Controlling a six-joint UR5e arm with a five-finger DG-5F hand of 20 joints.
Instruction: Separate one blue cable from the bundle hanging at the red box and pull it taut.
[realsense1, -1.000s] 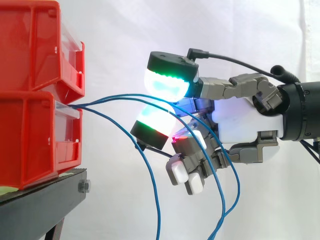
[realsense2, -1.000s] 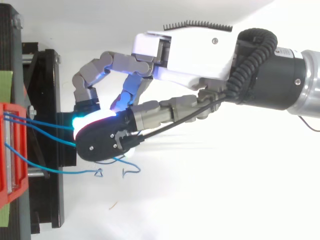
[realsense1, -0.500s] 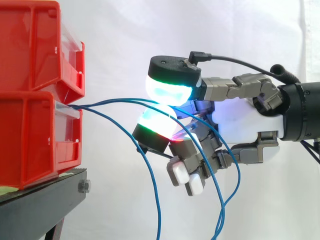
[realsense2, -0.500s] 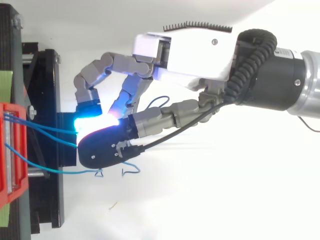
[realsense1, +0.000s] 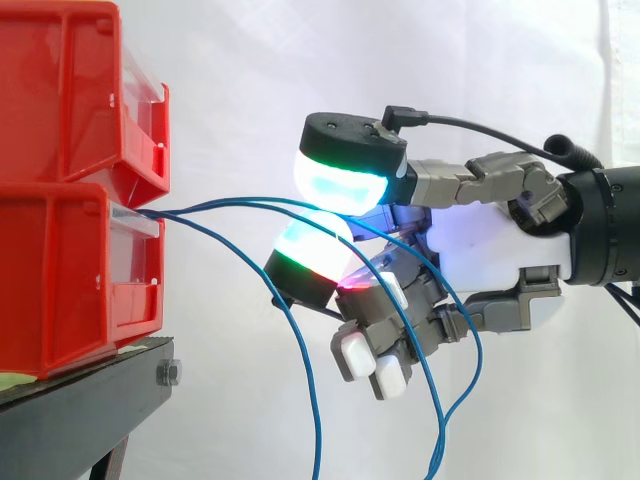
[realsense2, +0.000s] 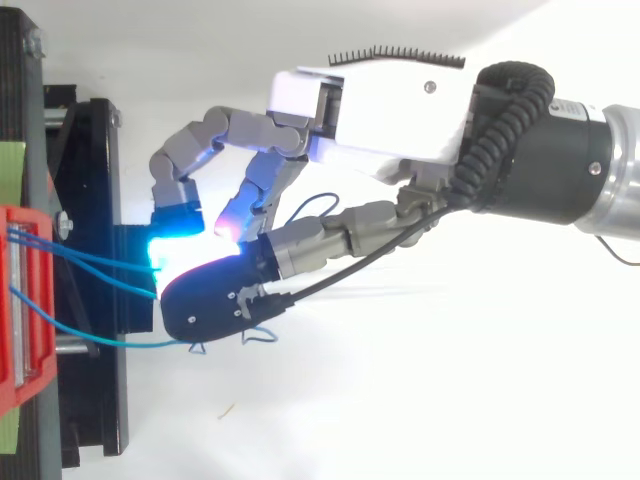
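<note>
Side view shows thin blue cables (realsense1: 232, 204) coming out of the lower red plastic bin (realsense1: 60, 270) at the left. The robot hand (realsense1: 490, 242) seems to pinch one strand between its glowing pads (realsense1: 340, 185), right of the bin. I judge the strand light, limp and slippery, so a firm pinch there suits it.

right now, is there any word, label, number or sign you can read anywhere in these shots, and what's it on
No text can be read in either view.
Red bins: plain faces, no label or number.
Robot hand: no legible print on its white shell.
Blue cables: no markings to be seen.
Pale green strip on the black stand: looks blank.
</note>
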